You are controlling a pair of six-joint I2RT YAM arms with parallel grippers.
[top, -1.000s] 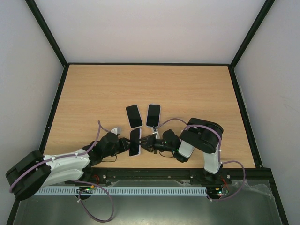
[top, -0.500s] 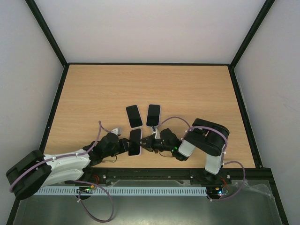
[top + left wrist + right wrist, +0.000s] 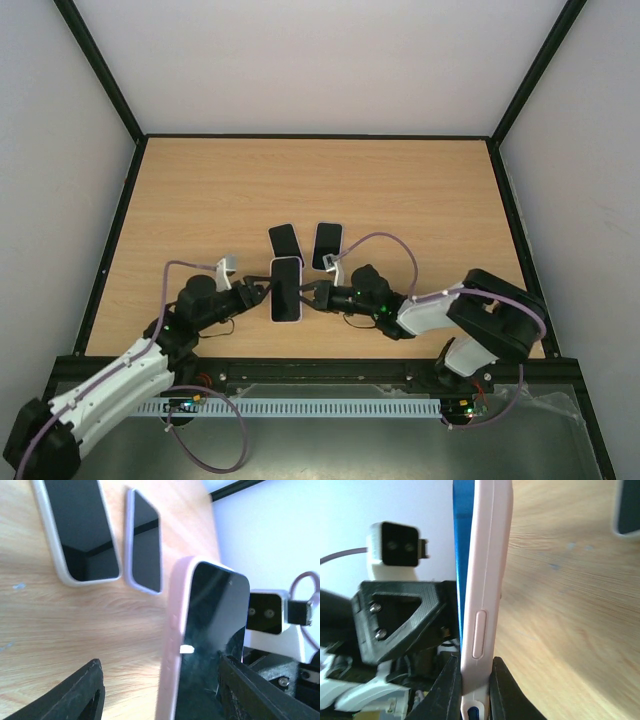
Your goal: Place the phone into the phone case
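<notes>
"Where is the flat black phone (image 3: pixel 286 290)?"
"Up above the wooden table (image 3: pixel 420 190), sitting in its soft pink case (image 3: pixel 487 555)."
"Who has it?"
"The right gripper (image 3: pixel 475 672) squeezes the case's edge tight. The left gripper (image 3: pixel 160 685) has its jaws wide apart around it. A grey-cased phone (image 3: pixel 80 530) and a purple-cased phone (image 3: pixel 145 545) lie flat nearby."

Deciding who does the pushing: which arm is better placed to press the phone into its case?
Probably left: the right gripper is shut on the pink case, while the left gripper is open and faces the phone.
</notes>
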